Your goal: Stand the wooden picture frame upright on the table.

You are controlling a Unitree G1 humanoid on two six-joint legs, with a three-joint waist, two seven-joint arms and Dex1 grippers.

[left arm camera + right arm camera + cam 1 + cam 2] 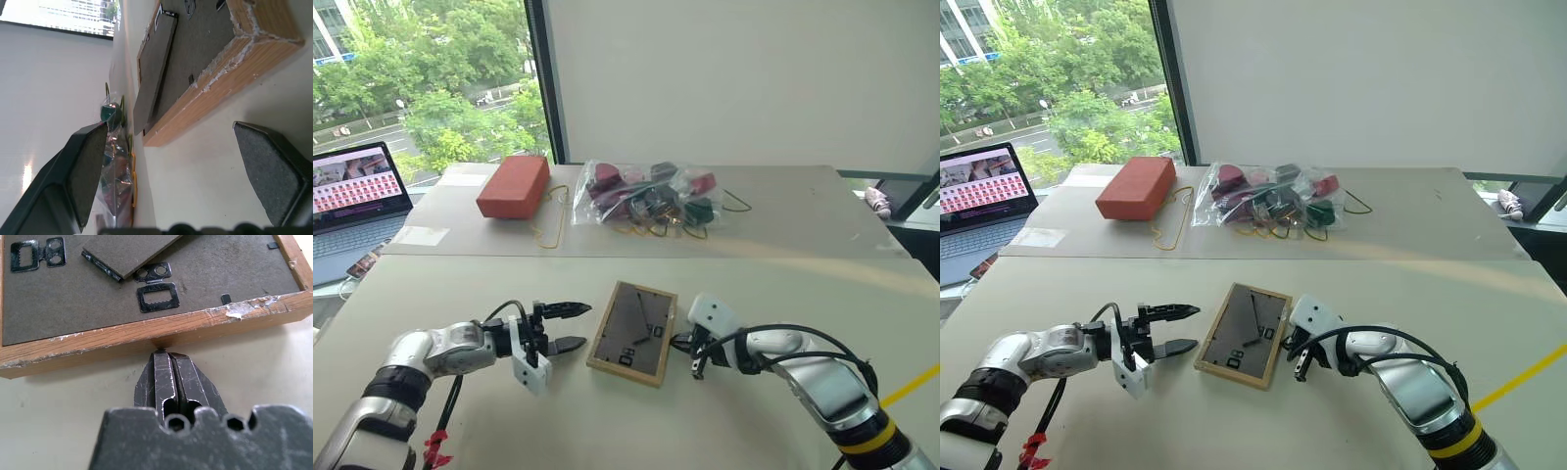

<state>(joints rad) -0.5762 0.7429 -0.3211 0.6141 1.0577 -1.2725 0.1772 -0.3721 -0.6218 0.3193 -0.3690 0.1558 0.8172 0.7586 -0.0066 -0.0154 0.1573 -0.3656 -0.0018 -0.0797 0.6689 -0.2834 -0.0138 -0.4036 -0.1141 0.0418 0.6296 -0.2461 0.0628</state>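
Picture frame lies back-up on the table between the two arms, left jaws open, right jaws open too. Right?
Not quite. The right gripper has its jaws shut, tips against the edge of the wooden picture frame, as the right wrist view shows. The rest holds: back-up on the table, left gripper open.

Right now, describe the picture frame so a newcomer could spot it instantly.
On the near part of the beige table, between the two end effectors, lies the picture frame. It is flat, back up: light wood rim, dark grey backboard with metal hangers and a fold-out stand. The red block and bag of clips sit farther back by the window.
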